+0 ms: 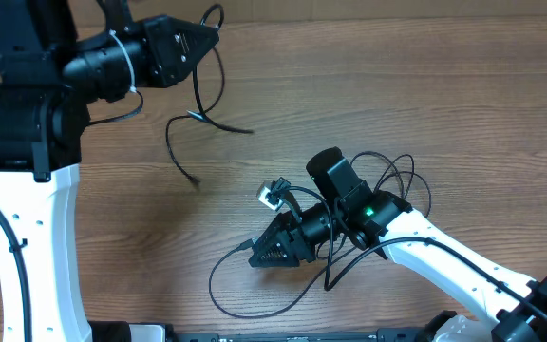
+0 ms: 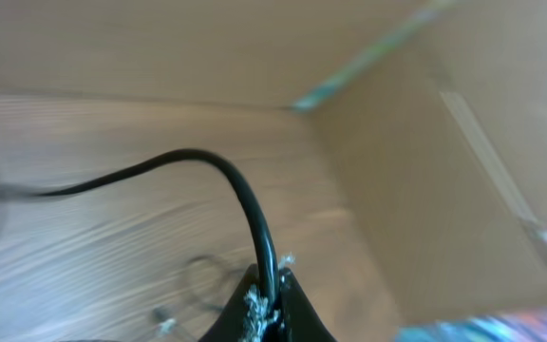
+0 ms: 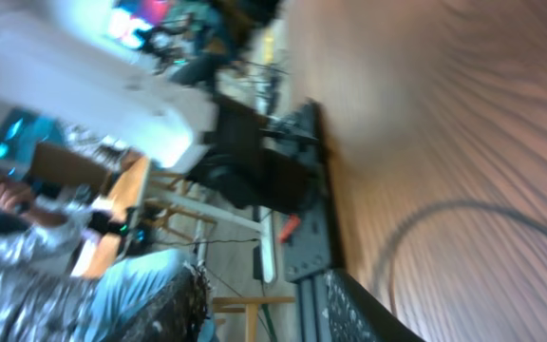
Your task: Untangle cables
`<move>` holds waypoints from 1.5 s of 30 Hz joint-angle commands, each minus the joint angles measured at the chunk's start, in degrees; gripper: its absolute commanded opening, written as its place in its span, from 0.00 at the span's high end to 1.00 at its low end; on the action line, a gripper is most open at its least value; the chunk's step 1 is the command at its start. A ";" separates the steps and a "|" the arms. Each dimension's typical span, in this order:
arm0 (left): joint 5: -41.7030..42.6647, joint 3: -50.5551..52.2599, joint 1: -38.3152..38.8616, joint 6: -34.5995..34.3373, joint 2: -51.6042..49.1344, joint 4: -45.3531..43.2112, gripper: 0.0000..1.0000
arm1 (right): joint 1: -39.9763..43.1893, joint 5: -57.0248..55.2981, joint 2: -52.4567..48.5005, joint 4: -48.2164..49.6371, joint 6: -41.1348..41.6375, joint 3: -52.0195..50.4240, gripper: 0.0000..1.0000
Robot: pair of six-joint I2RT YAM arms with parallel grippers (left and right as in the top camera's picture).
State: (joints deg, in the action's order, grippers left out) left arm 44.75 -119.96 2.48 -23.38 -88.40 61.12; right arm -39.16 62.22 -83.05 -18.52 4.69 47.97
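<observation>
My left tool [image 1: 213, 31] was clamped on one thin black cable [image 1: 200, 103], which hung from its tips and trailed onto the wooden counter [image 1: 444, 85] below it. The left wrist view showed that cord running straight into the pinch. My right tool [image 1: 254, 258] stood spread with nothing between its fingers [image 3: 180, 306], a second cable [image 1: 210, 281] looping on the counter just beside it, more coils [image 1: 402, 176] bunched behind its wrist.

The left gripper [image 1: 205, 36] sits at 11 o'clock, pointing to 3 o'clock, pinched on a cable [image 2: 245, 195]. The right arm [image 1: 444, 258] enters from 4 o'clock. The right gripper [image 1: 260, 255] points to 8 o'clock, fingers [image 3: 174, 304] parted.
</observation>
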 commanded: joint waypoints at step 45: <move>-90.36 -0.96 -19.54 -28.92 -7.96 21.40 0.96 | 13.09 -45.44 0.04 -19.78 20.59 0.85 0.58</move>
State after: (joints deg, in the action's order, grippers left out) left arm -45.41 -120.07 -16.62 -51.11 -93.65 83.26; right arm -26.26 17.37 -83.05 -38.52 25.21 47.99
